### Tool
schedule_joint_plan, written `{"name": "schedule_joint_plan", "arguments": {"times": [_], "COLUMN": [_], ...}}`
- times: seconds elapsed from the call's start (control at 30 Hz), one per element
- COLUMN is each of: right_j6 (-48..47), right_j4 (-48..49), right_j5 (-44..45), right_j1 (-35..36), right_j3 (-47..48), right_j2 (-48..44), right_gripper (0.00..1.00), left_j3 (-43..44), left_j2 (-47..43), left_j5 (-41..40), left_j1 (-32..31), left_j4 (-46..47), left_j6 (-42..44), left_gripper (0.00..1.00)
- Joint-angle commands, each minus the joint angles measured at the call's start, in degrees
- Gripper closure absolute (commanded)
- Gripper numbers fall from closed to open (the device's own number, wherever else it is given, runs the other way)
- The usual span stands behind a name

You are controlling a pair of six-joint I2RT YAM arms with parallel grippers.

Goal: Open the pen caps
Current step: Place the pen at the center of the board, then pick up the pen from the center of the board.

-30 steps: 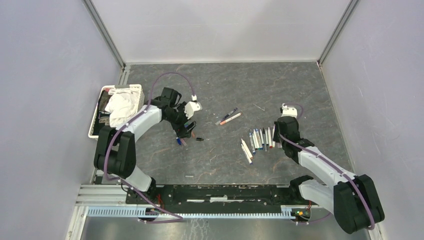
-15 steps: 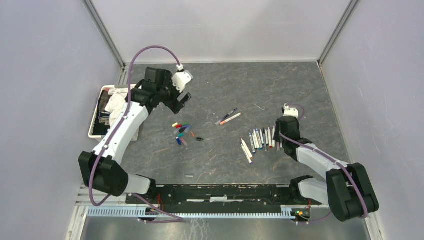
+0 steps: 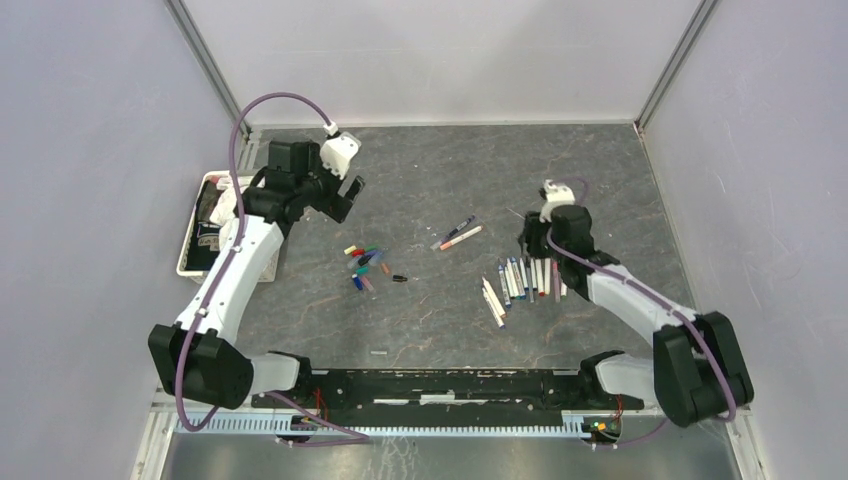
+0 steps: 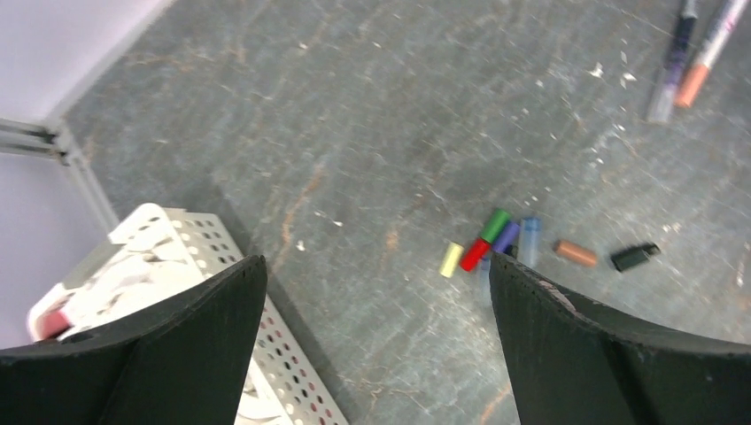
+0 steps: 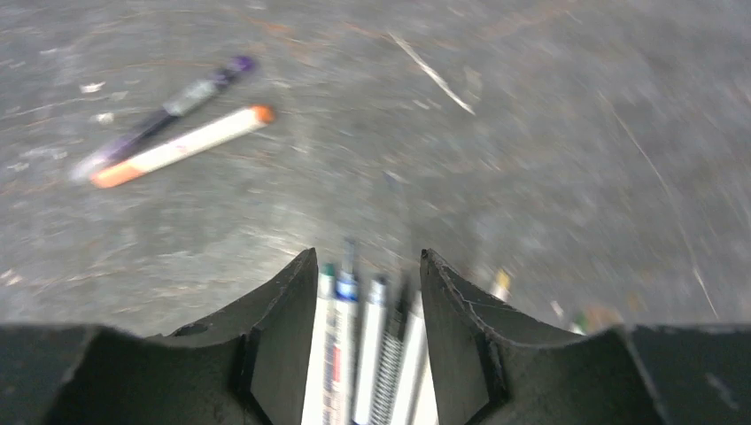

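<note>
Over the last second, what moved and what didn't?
The left claw lifted off the pen caps and swung back toward the far-left corner by the basket, opening wide with nothing in it. The right claw shifted to the far end of the row of pens and opened partway, gripping nothing. The caps, the row and the two loose pens stayed put.

Overhead plus wrist close-ups, pens (image 3: 521,277) shared
</note>
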Motion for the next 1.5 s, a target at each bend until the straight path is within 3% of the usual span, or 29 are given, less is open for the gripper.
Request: {"name": "schedule_joint_plan", "arguments": {"times": [0.0, 0.1, 0.23, 0.43, 0.63, 1.07, 1.47], "right_j6": [-9.8, -15.7, -20.5, -24.6, -26.8, -29.3, -28.9], "right_j4": [1.3, 2.1, 11.0, 4.9, 5.1, 3.2, 5.2], "right_j5": [-12.3, -17.4, -23.1, -26.7, -29.2, -33.0, -32.9], "right_j1": [3.9, 5.5, 5.8, 5.8, 6.2, 7.3, 14.1], "right_j3": [11.1, 16.4, 16.4, 27.5, 29.5, 28.6, 18.2], "right_j2": [8.4, 15.0, 19.6, 31.6, 36.2, 39.9, 33.3], "right_gripper": [0.47, 0.44, 0.38, 0.37, 0.36, 0.37, 0.48], "left_j3": [-1.6, -2.1, -2.7, -4.7, -4.8, -3.3, -2.5], "left_j2": [0.1, 1.1, 0.7, -1.7, -1.5, -1.1, -1.3], "left_j5": [7.9, 11.4, 15.3, 19.4, 19.1, 20.8, 21.8], "left_j1": [0.0, -0.1, -0.1, -0.1, -0.1, -0.1, -0.1], "left_j4": [-4.6, -7.5, -9.7, -10.1, -11.5, -13.5, -15.3], "left_j6": [1.9, 2.9, 3.9, 4.9, 6.7, 7.7, 9.0], "left_gripper": [0.00, 0.00, 0.00, 0.00, 0.00, 0.00, 0.00]}}
